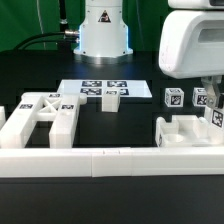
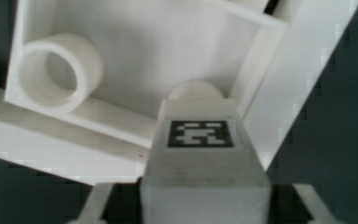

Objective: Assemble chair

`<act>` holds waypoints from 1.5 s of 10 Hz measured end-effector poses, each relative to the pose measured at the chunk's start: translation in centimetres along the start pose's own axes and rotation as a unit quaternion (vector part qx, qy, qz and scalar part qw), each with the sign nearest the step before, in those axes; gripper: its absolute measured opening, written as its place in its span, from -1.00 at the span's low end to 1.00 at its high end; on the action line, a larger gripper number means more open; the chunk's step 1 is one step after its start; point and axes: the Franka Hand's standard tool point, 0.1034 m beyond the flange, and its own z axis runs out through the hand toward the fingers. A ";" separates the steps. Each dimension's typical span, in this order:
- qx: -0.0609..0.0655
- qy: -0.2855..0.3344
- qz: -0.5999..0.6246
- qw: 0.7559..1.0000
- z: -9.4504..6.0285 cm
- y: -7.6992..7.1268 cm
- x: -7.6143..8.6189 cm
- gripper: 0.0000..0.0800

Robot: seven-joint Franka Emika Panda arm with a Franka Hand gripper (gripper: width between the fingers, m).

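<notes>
- The gripper (image 1: 212,106) hangs low, well off to the exterior view's right of the marker board (image 1: 70,90). Its jaws straddle a tagged upright part (image 2: 197,150), but I cannot tell whether they clamp it or stand just clear.
- The tagged upright part stands against a flat chair panel (image 1: 180,131) with a round hole.
- Two small tagged cubes sit between the marker board and the gripper.
- The cross-braced frame (image 1: 40,115) lies to the exterior view's left of the marker board.
- A small white block (image 1: 110,98) rests just in front of the marker board.

Exterior view low, frontal, across the table (image 1: 110,205); wrist view close above 2 shared chair parts (image 2: 176,50).
</notes>
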 end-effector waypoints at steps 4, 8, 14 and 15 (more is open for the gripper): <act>0.003 0.000 0.156 0.988 0.0 0.1 0.0 -0.29; -0.001 0.000 0.314 0.949 0.0 0.9 -0.2 -0.29; -0.014 0.003 0.427 0.904 -0.1 2.5 -0.4 -0.28; -0.013 0.004 0.418 0.908 -0.3 2.6 -0.4 0.17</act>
